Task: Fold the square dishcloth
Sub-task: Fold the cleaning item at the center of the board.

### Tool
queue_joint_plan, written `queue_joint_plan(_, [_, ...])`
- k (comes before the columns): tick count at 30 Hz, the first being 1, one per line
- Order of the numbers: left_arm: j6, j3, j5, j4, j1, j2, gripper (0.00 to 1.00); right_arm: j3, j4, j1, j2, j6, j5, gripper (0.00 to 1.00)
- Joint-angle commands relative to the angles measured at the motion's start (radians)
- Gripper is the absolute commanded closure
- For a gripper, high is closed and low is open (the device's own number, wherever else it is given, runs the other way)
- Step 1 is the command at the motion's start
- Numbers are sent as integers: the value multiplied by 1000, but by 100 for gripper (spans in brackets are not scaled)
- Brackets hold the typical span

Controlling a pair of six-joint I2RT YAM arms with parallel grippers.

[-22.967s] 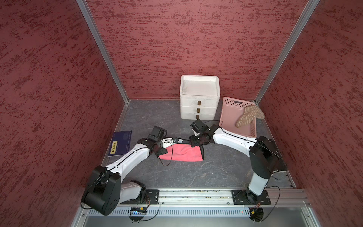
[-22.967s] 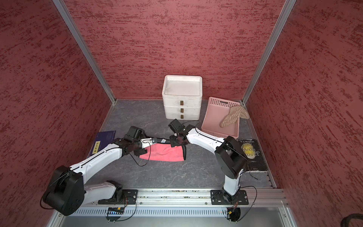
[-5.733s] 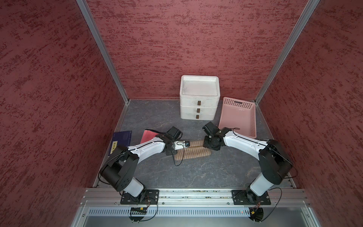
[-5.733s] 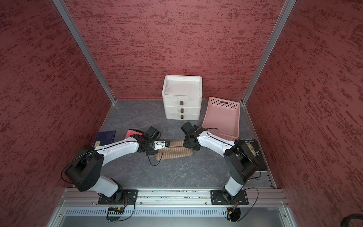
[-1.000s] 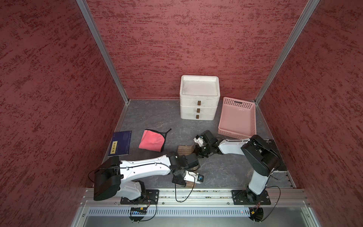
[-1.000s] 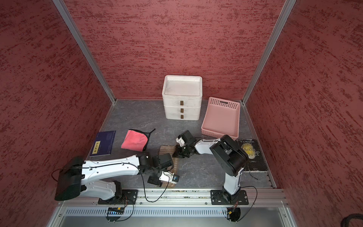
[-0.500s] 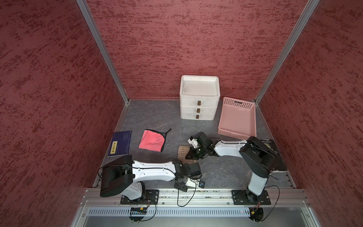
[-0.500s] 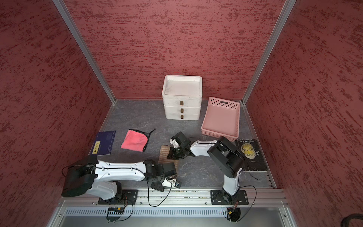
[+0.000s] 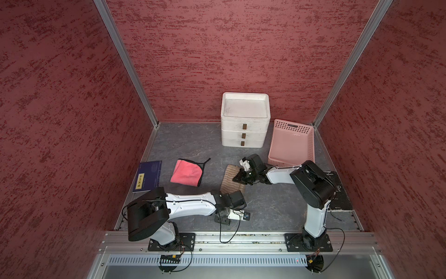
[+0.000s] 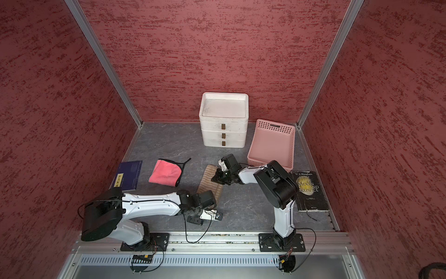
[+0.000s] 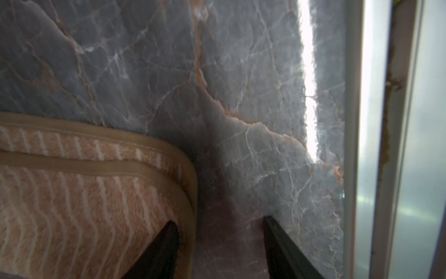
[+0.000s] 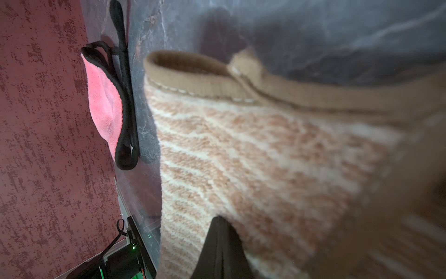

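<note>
The square dishcloth [image 9: 232, 180] [image 10: 210, 184], brown with pale stripes, lies folded into a narrow strip in the middle of the table. My right gripper [image 9: 236, 179] [image 10: 213, 180] reaches in from the right, low over it. In the right wrist view this gripper [image 12: 222, 223] is shut on the dishcloth [image 12: 253, 149]; cloth bulges up beside the one dark finger that shows. My left gripper [image 11: 220, 223] is open at the strip's near corner [image 11: 72, 198]. One of its fingers [image 11: 166, 239] is over the brown hem, the other over bare table.
A folded pink cloth [image 9: 187, 172] and a blue book [image 9: 147, 176] lie to the left. A white drawer unit [image 9: 244, 120] and a pink basket [image 9: 290, 145] stand at the back. A black book [image 10: 310, 190] lies right. The metal front rail [image 9: 229, 238] runs close in front of the left gripper.
My right gripper has come down and closed on the dishcloth, which now shows as a narrower strip. The left arm has swung lower along the front, and its jaws have narrowed a little.
</note>
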Motion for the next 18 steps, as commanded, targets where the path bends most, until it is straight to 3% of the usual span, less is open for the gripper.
queue_joint_plan(1, [43,-32,-41,51,41,30,42,-38,-87,-2,56,-21,105,100])
queue_joint_plan(8, [86,-30,-39,52,65,-36,41,-21,-133,-2,37,-62,95,100])
queue_joint_plan(15, [97,-37,-49,77,66,65,45,-15,-165,2,11,-79,92,100])
queue_joint_plan(18, [120,-61,-80,147,70,96,58,-2,-185,11,9,-92,84,100])
